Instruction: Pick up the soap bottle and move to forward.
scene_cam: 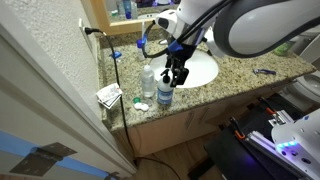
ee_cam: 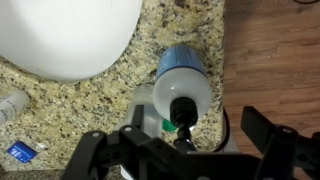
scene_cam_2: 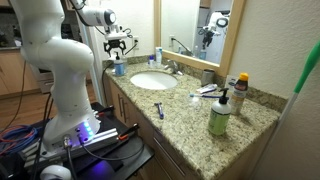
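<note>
The soap bottle (scene_cam: 165, 95) is small and blue-tinted with a black pump top. It stands upright on the granite counter near the front edge, beside the clear bottle (scene_cam: 148, 80). It also shows in an exterior view (scene_cam_2: 119, 69). In the wrist view I look down on its shoulder (ee_cam: 183, 72) and its black pump. My gripper (scene_cam: 176, 74) hangs just above it, also seen in an exterior view (scene_cam_2: 118, 46). In the wrist view the gripper (ee_cam: 197, 122) is open, with one finger on each side of the pump and not touching it.
The white sink basin (scene_cam: 200, 70) lies beside the bottles and shows in the wrist view (ee_cam: 60, 35). A paper packet (scene_cam: 108, 95) and a blue razor (scene_cam: 263, 71) lie on the counter. A green bottle (scene_cam_2: 219, 115) stands at the far end. The counter edge drops to wood floor (ee_cam: 275, 50).
</note>
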`<action>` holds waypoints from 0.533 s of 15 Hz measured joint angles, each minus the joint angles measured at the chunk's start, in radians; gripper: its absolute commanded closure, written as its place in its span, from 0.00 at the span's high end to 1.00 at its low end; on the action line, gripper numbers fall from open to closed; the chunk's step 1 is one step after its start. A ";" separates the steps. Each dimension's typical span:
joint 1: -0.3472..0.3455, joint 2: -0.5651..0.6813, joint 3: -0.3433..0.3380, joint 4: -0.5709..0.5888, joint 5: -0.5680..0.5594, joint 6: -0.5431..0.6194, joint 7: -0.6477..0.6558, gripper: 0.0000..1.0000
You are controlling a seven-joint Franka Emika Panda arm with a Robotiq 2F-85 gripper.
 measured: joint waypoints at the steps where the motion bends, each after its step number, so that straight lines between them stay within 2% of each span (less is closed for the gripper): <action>1: 0.000 0.001 0.000 0.000 0.000 0.000 0.000 0.93; 3: 0.000 0.003 0.000 0.000 -0.001 0.002 0.000 0.80; 4: 0.000 0.006 0.000 0.000 -0.001 0.003 0.000 0.66; 5: 0.000 0.009 0.001 0.000 -0.001 0.009 0.000 0.58; 6: 0.000 0.011 0.001 0.000 -0.001 0.016 0.000 0.80; 7: 0.000 0.014 0.001 0.000 -0.001 0.025 -0.003 0.91; 8: 0.000 0.016 0.001 0.000 -0.001 0.036 -0.005 0.90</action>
